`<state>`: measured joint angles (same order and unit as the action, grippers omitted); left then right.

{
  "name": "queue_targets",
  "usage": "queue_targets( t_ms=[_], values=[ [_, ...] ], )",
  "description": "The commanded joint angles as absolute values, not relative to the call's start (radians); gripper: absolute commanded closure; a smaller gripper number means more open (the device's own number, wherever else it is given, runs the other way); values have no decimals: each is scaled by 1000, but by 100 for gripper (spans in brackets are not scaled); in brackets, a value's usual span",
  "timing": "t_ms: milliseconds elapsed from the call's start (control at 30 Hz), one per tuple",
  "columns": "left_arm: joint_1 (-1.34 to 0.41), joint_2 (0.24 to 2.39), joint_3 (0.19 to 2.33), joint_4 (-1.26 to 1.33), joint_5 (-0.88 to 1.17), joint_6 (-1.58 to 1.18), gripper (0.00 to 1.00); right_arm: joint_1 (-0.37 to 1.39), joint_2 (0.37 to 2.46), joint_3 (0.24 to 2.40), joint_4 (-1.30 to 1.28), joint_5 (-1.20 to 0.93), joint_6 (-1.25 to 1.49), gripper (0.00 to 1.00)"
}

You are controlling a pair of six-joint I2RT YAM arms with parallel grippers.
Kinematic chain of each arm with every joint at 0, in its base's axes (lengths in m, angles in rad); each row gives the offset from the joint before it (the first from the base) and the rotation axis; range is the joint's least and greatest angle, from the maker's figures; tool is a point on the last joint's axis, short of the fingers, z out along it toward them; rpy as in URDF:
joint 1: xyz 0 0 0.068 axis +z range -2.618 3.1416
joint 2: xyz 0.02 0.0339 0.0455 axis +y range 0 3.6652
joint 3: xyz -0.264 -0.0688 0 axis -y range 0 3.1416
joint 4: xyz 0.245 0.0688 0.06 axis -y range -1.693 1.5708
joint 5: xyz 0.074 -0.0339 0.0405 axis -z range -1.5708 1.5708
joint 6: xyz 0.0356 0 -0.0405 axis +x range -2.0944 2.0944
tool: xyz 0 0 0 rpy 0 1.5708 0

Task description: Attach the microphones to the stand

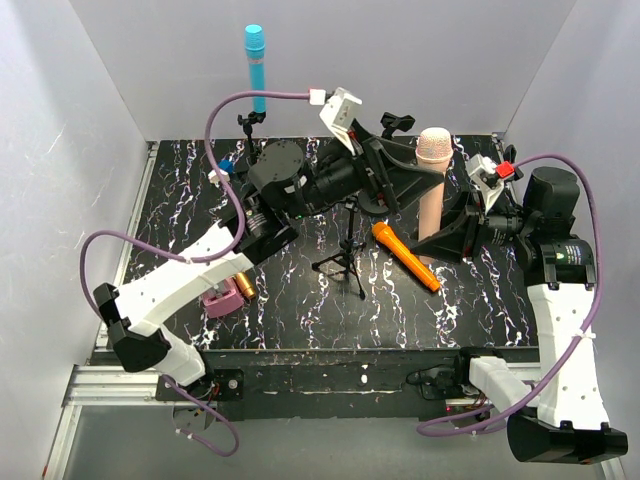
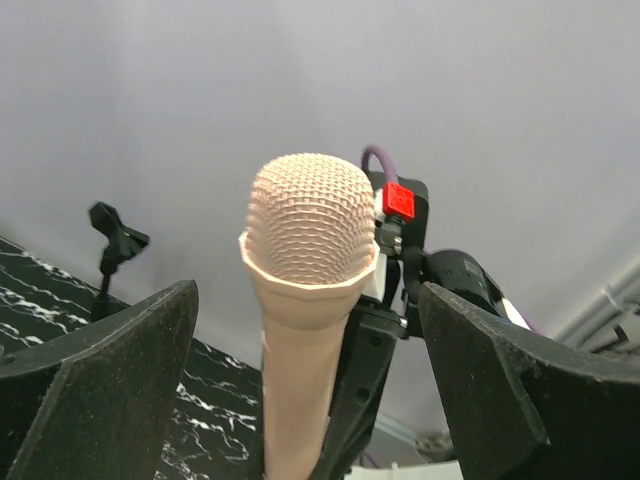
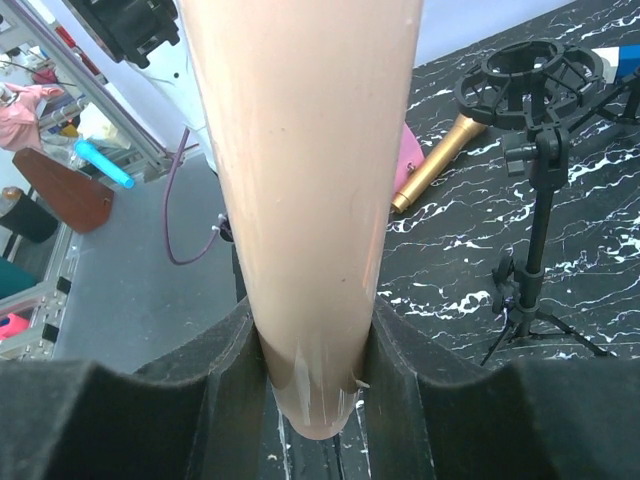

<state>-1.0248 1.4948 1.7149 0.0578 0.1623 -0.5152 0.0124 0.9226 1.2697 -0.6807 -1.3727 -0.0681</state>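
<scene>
My right gripper is shut on the lower end of the pale pink microphone and holds it upright above the table; the right wrist view shows its pads clamped on the body. My left gripper is open, and its fingers stand wide on either side of the pink microphone's head without touching it. The cyan microphone stands upright in a clip at the back left. The orange microphone lies on the table. The golden-brown microphone lies partly under my left arm.
A black tripod stand with a ring mount stands mid-table. An empty clip is at the back, also seen in the left wrist view. A flat pink box lies beside the golden-brown microphone.
</scene>
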Motion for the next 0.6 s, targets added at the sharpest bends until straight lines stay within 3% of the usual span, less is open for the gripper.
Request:
queue_targets(
  t_ms=[0, 333, 367, 433, 500, 567],
  values=[
    [-1029, 1545, 1766, -18, 302, -541, 13, 11, 922, 1313, -732, -1391, -136, 99],
    [-1029, 1583, 1790, -51, 322, -505, 31, 9, 925, 1301, -755, -1397, -141, 99],
    [-1029, 1588, 1796, -51, 327, -503, 36, 9, 927, 1299, -755, -1397, -143, 99],
    [-1029, 1591, 1799, -49, 322, -502, 55, 11, 925, 1293, -756, -1396, -144, 99],
    [-1029, 1588, 1789, -25, 325, -502, 62, 11, 925, 1289, -759, -1394, -149, 99],
    [-1029, 1586, 1790, -17, 337, -503, 84, 9, 925, 1284, -759, -1385, -149, 99]
  ],
)
